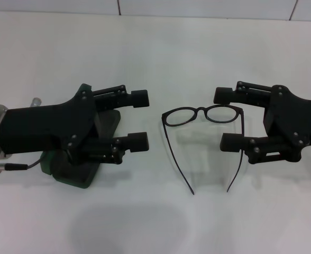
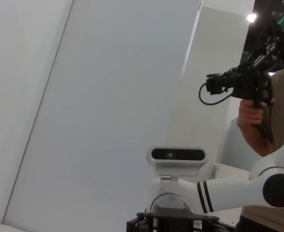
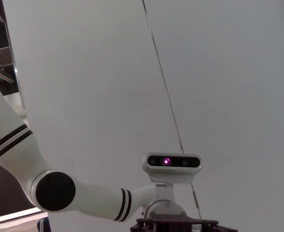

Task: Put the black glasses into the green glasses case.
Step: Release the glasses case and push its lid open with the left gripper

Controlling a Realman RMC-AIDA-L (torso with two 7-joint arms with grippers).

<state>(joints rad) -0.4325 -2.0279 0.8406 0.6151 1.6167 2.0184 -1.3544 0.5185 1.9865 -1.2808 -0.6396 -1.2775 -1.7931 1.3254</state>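
Observation:
The black glasses (image 1: 202,110) lie on the white table (image 1: 145,47) right of the middle in the head view, lenses away from me and both temple arms unfolded toward me. My right gripper (image 1: 225,118) is open just right of them, one finger by the right lens and one by the right temple arm. My left gripper (image 1: 139,119) is open and empty, left of the glasses. The green glasses case (image 1: 109,126) lies under the left gripper and is mostly hidden. Neither wrist view shows the glasses or the case.
A cable (image 1: 23,166) trails from the left wrist. The wrist views face each other and show my wrist cameras (image 2: 177,154) (image 3: 172,162) and white arms. A person with a camera (image 2: 248,84) stands in the left wrist view.

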